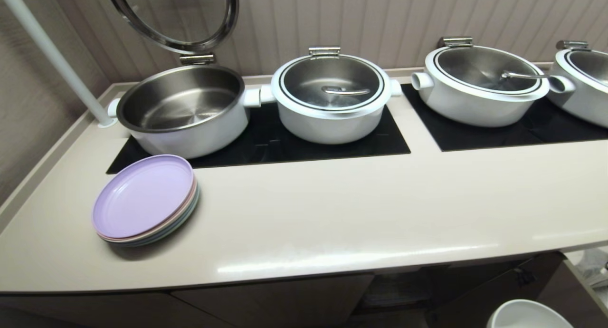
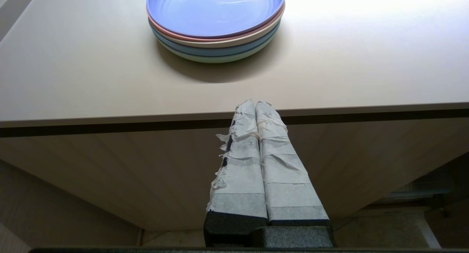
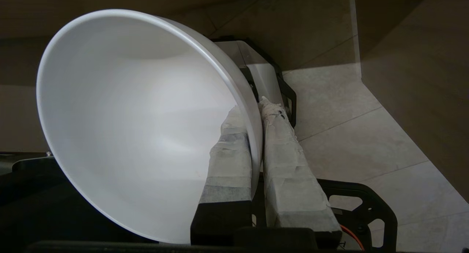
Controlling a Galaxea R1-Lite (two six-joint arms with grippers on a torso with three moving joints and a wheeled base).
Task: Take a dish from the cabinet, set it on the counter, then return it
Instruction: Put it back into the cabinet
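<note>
Right gripper [image 3: 256,110]: I see its two taped fingers [image 3: 229,150] pinched on the wall of the bowl [image 3: 139,124], one finger inside, one outside, rim between them. Nearly closed, only the thickness of the wall keeps them apart.
Bowl: white, plain inside, held tilted on its side in the right wrist view, mouth turned toward the camera. In the head view only its rim [image 1: 525,314] shows at the lower right edge, below the front edge of the counter [image 1: 332,214] and in front of the cabinet [image 1: 285,299].
Below the bowl: pale tiled floor [image 3: 366,135] and part of the robot's black base [image 3: 359,205].
Left gripper [image 2: 255,104]: I see its taped fingers pressed together, nothing between them. It sits low, in front of the counter edge, pointing toward the stack of plates [image 2: 216,22].
Plates: a stack in pastel colours, lilac one on top [image 1: 145,197], on the left part of the counter, just in front of the black cooktop [image 1: 266,140].
Pots: four white pots on the cooktop panels. The leftmost [image 1: 183,109] stands open with its lid [image 1: 175,14] raised; the next [image 1: 332,97] is lidded.
Cabinet: dark in the head view, I cannot tell what is on its shelf.
</note>
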